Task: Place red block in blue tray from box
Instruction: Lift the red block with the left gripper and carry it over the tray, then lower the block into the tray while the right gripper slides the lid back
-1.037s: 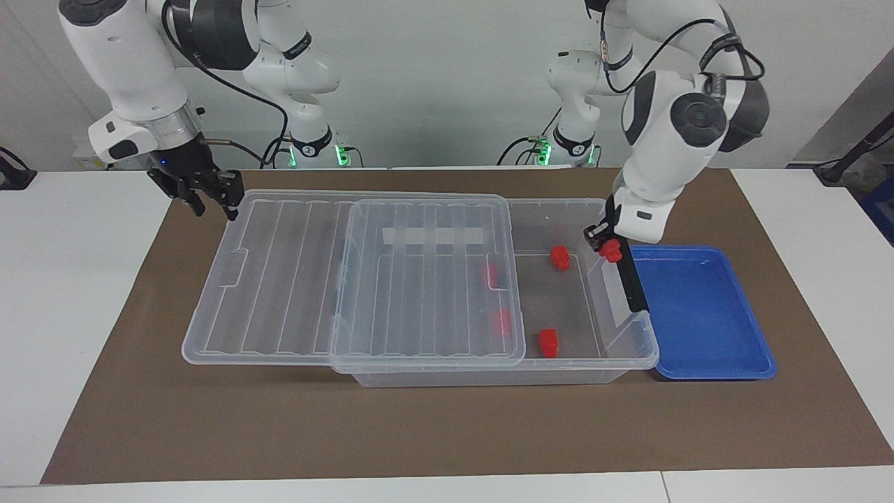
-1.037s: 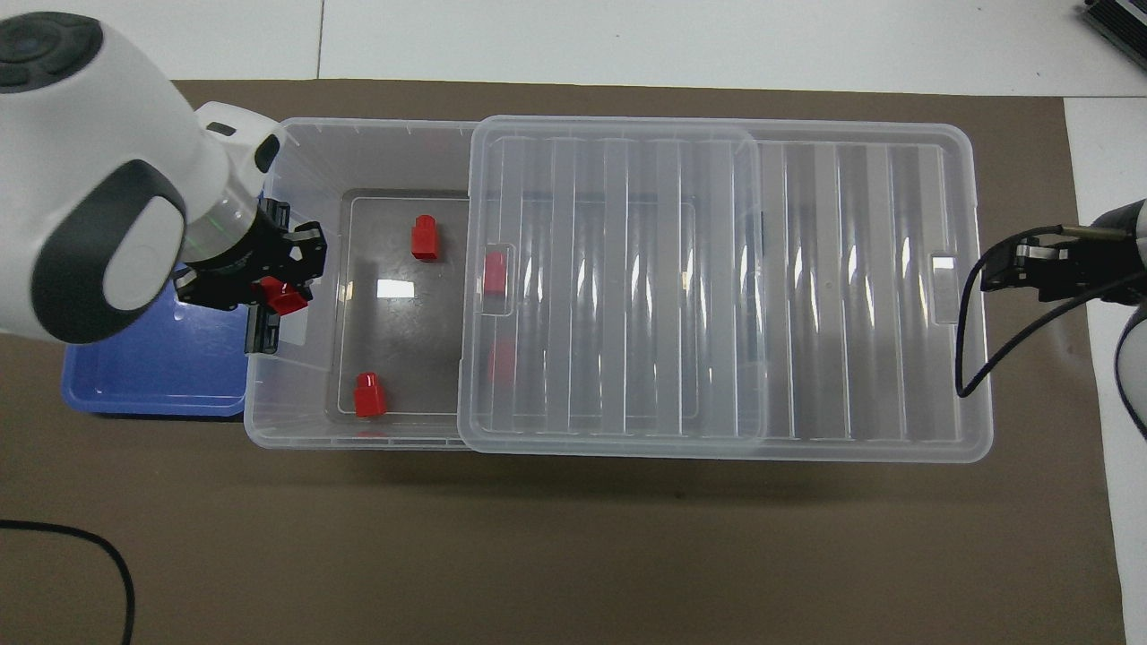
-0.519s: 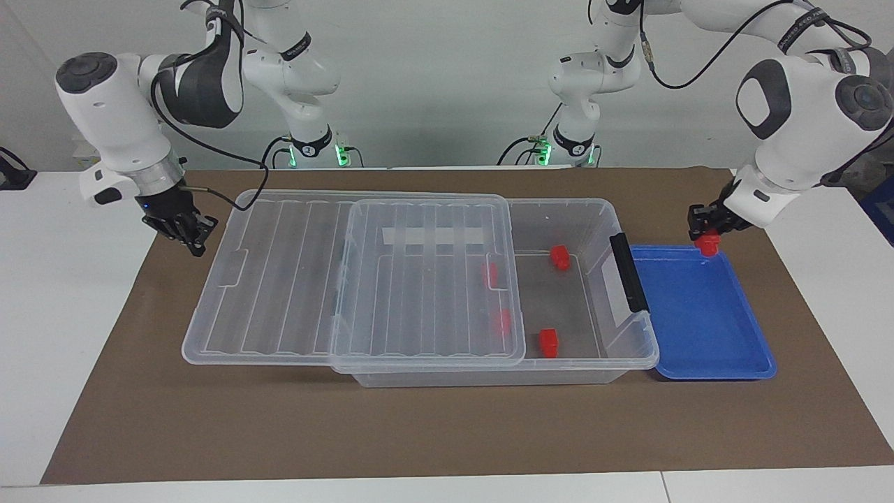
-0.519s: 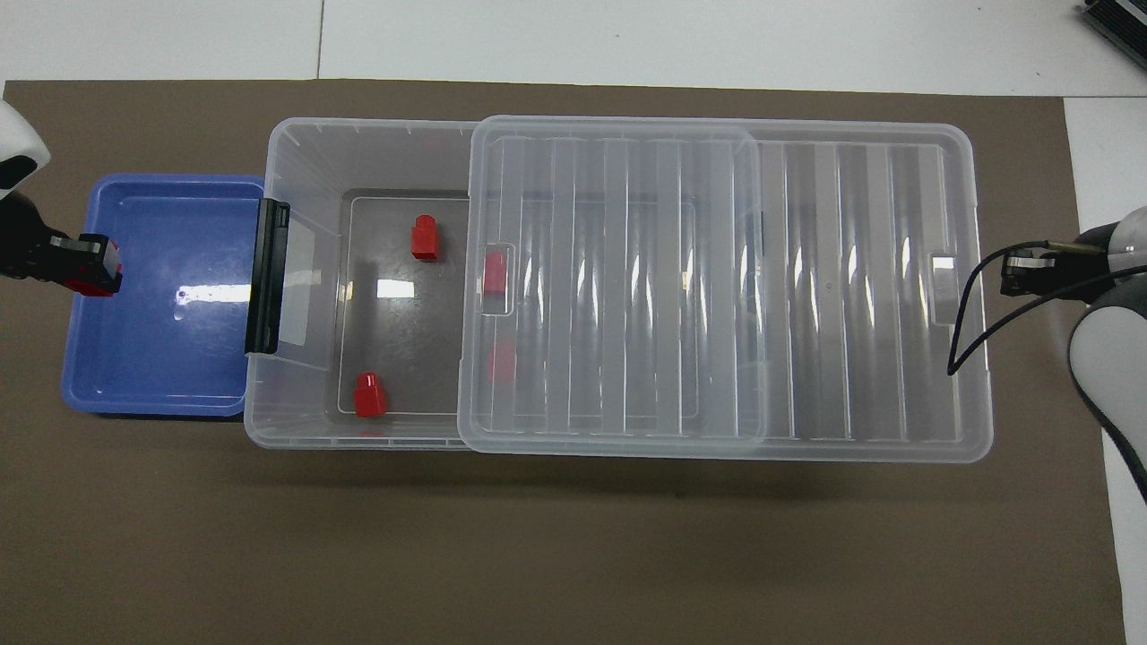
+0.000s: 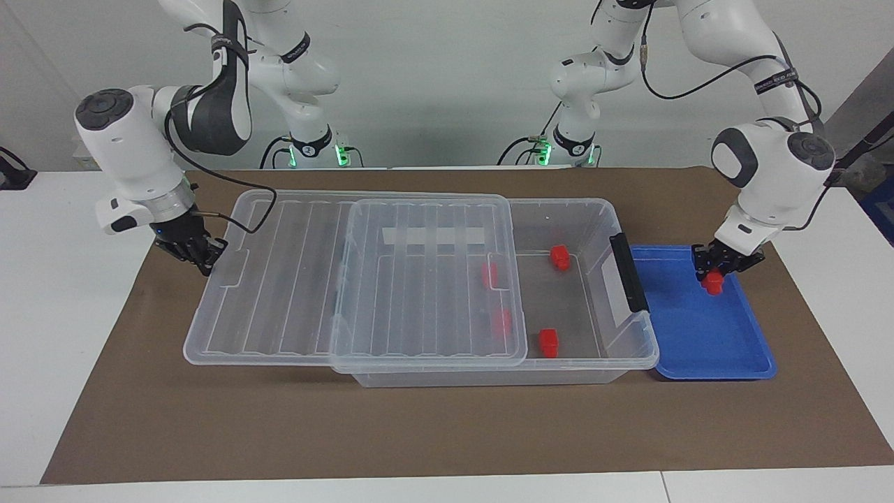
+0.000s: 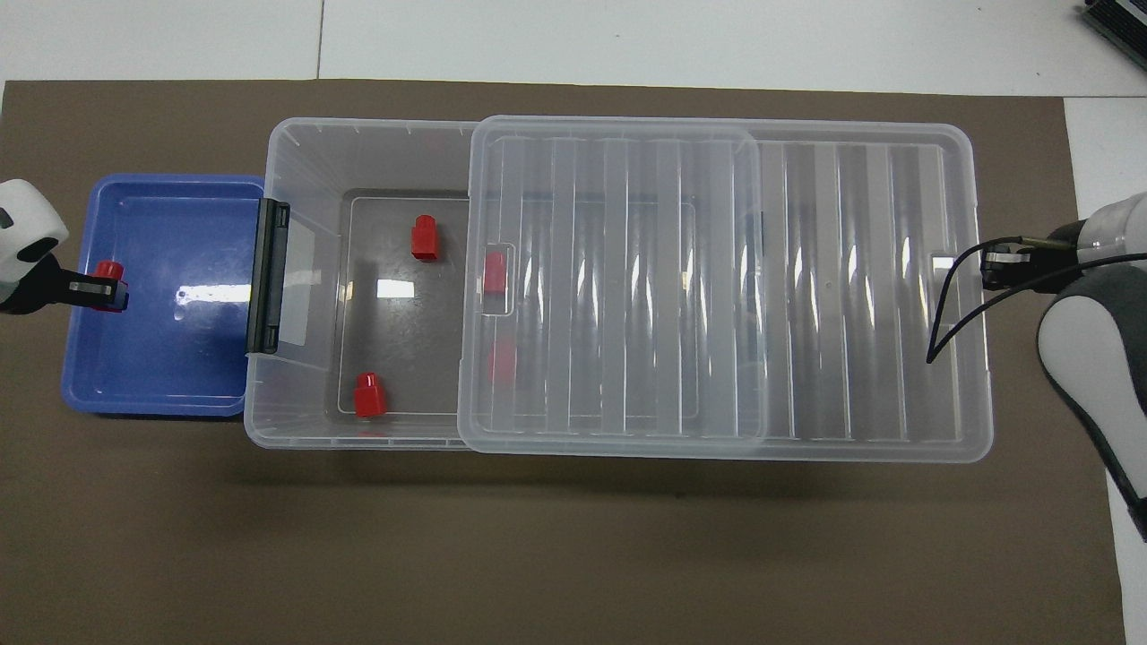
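The blue tray [image 5: 698, 335] lies on the mat against the box's [image 5: 594, 209] end toward the left arm. My left gripper [image 5: 713, 274] is shut on a red block [image 5: 713, 283] and holds it above the tray, by its outer rim; the gripper [image 6: 100, 288], block [image 6: 109, 271] and tray [image 6: 170, 358] also show in the overhead view. Two more red blocks [image 5: 559, 256] [image 5: 548, 342] lie on the box's open floor. Two others [image 5: 491, 274] [image 5: 501, 321] show through the lid [image 5: 349, 279]. My right gripper [image 5: 204, 260] is at the lid's end edge.
The ribbed clear lid is slid toward the right arm's end and overhangs the box there. A black clip handle [image 5: 628, 279] sits on the box's rim next to the tray. A brown mat [image 5: 447, 426] covers the table under everything.
My left gripper carried the red block from the box's rim over the tray, then down toward it. My right gripper came down to the lid's end edge.
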`<action>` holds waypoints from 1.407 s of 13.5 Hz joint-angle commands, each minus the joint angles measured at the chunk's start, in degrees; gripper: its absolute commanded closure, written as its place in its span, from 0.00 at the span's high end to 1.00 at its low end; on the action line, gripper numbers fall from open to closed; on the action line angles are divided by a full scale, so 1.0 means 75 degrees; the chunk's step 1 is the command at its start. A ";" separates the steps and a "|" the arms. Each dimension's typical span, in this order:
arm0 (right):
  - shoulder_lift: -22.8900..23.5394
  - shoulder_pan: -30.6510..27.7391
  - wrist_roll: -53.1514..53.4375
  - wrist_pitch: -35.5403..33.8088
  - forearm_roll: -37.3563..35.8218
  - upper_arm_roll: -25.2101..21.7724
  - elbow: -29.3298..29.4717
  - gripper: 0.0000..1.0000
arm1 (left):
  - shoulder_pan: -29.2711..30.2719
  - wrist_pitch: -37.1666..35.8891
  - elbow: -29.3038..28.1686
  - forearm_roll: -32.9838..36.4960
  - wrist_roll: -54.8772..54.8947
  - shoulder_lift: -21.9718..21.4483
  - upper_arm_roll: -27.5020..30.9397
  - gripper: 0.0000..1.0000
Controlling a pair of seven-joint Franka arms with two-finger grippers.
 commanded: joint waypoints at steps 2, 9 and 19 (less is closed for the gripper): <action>-0.0033 0.0414 -0.0091 0.0065 0.0125 0.0052 -0.0072 0.00 | -0.0100 0.1370 -0.0557 0.0097 -0.0079 0.0554 -0.0003 0.00; -0.0115 0.1469 -0.0079 0.0076 0.0125 0.0075 -0.0224 0.00 | 0.0005 0.2088 -0.0851 0.0097 -0.0103 0.0919 -0.0002 0.00; -0.0115 0.2396 -0.0044 0.0170 0.0383 0.0087 -0.0260 0.00 | -0.0275 -0.4573 0.2672 0.0097 -0.0115 -0.0333 -0.0085 1.00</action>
